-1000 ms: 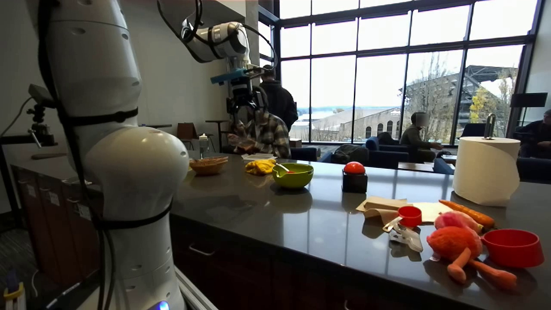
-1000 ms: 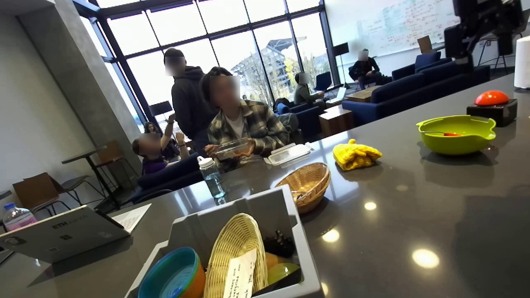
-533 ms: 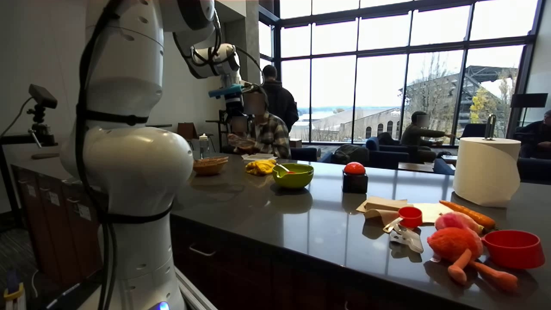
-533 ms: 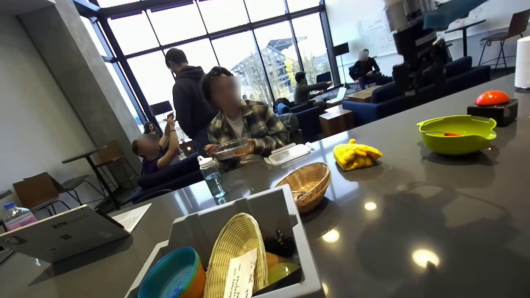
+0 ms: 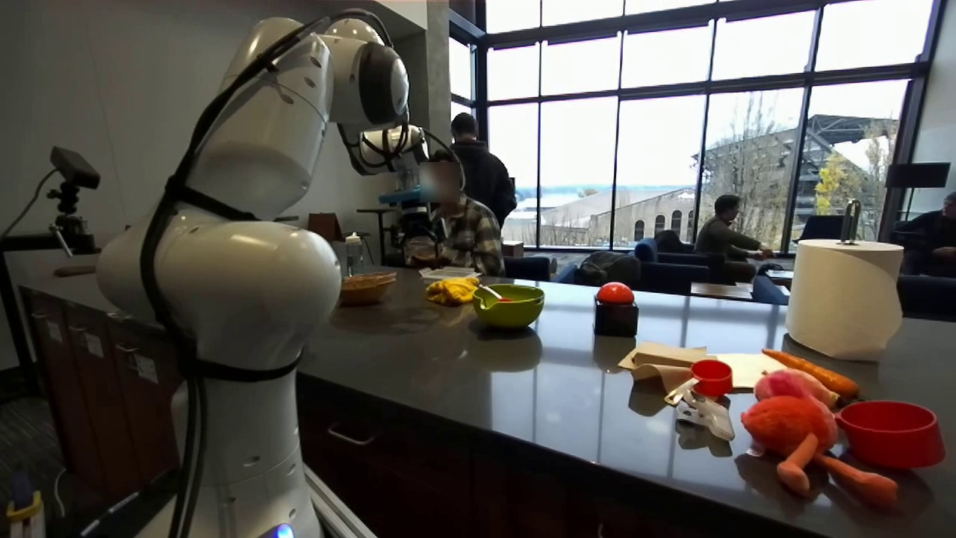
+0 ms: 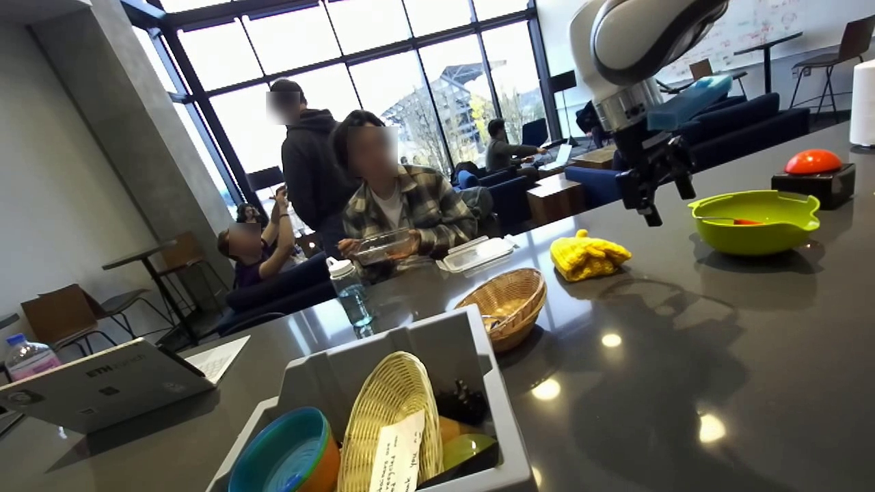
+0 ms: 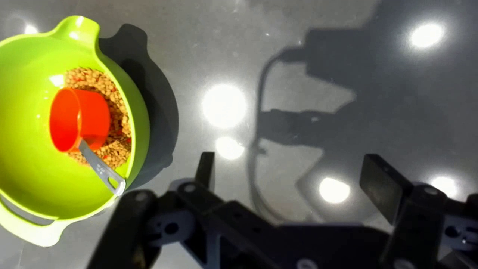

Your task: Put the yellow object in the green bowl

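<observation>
Tall windows (image 5: pixel 579 138) in bkgd, dark glossy countertop (image 6: pixel 636 424) in front. Person in plaid shirt (image 6: pixel 444 212) sits at the far edge w/ a clear container (image 6: pixel 384 246) in hand; person in dark hoodie (image 6: pixel 307 164) stands behind.

Yellow knit bundle (image 6: pixel 589 258) is on the countertop, outside the lime-green bowl (image 6: pixel 755 238) & apart from it. Bowl has a spout & side handle; per wrist view it holds a red measuring cup (image 7: pixel 93 119), metal handle resting on the rim, plus a heap of what look like dry lentils (image 7: pixel 93 77).

Gripper (image 7: pixel 293 179) hangs over the countertop, jaws spread wide: fingers (image 7: pixel 381 186) well apart, countertop showing in the gap btwn them. In an exterior view it appears higher than bundle & bowl, btwn the two, clear of both.

Near the bowl: red push button (image 6: pixel 812 162) on a black base (image 6: pixel 835 188). Brown wicker basket (image 6: pixel 523 321) stands beside a gray bin (image 6: pixel 504 410); bin has nested bowls (image 6: pixel 273 444), a pale wicker basket (image 6: pixel 393 389) & a handwritten note (image 6: pixel 400 451). Also in an exterior view: paper towel roll (image 5: pixel 844 299), carrot (image 5: pixel 821 373), orange plush (image 5: pixel 788 420).
</observation>
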`<act>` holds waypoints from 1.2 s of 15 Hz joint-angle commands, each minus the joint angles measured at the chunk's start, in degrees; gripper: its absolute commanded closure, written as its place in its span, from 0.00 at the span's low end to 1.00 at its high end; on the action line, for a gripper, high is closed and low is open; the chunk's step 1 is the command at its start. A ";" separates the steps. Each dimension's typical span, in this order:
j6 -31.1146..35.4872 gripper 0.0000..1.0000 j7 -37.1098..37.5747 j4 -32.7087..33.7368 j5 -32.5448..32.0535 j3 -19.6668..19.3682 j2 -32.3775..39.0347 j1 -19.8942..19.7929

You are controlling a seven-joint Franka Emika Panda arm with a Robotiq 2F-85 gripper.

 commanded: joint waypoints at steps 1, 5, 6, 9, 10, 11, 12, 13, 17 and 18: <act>-5.95 0.00 -0.91 13.59 0.95 -2.34 6.91 2.65; -11.26 0.00 -0.71 26.15 -0.70 -2.47 13.93 4.24; -12.55 0.00 -0.74 29.08 -0.84 -2.58 15.91 4.72; -16.33 0.00 -0.80 37.47 -1.00 -3.02 22.14 5.93; -17.45 0.00 -0.82 40.16 -0.82 -3.14 24.30 6.24; -18.47 0.00 -1.04 42.68 -0.93 -3.35 26.30 6.49; -19.52 0.00 -1.42 45.24 -1.10 -3.61 28.23 6.72; -20.53 0.00 -1.45 47.70 -1.04 -3.83 30.00 6.79; -20.03 0.00 -2.46 51.83 2.25 -7.53 32.59 6.82; -18.55 0.00 -2.41 53.64 2.05 -8.59 33.52 7.10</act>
